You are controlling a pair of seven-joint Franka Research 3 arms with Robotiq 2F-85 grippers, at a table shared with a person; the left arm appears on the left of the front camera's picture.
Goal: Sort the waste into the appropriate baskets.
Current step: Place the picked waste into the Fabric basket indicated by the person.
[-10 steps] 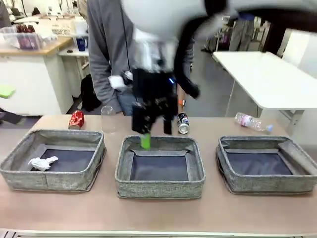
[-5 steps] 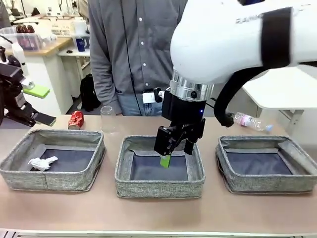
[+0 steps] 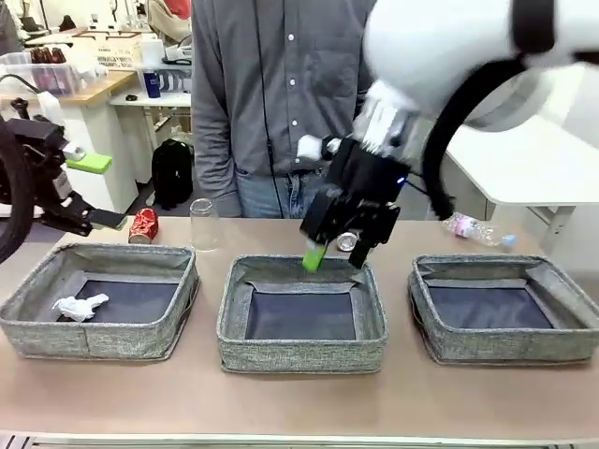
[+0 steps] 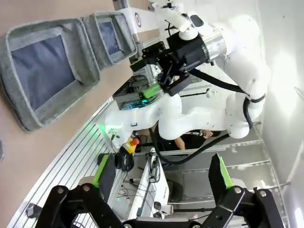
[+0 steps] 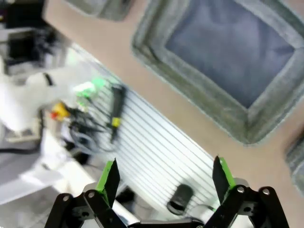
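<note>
While I watch from far away, the long brown table (image 3: pixel 299 402) has three grey baskets in a row: the left basket (image 3: pixel 94 348), the middle basket (image 3: pixel 299 355) and the right basket (image 3: pixel 510 348). My right gripper (image 3: pixel 337 254) hangs over the far rim of the middle basket, fingers wide apart, nothing in them. My left gripper (image 3: pixel 98 192) is up by the left edge, fingers apart too, holding nothing. The clear bottle (image 3: pixel 477 229) lies behind the right basket. The clear cup (image 3: pixel 203 224) stands behind the left basket's far corner, near the red can (image 3: pixel 143 225). Another can (image 3: pixel 348 242) peeks out behind my right gripper. The white paper wad (image 3: pixel 80 308) lies inside the left basket
</note>
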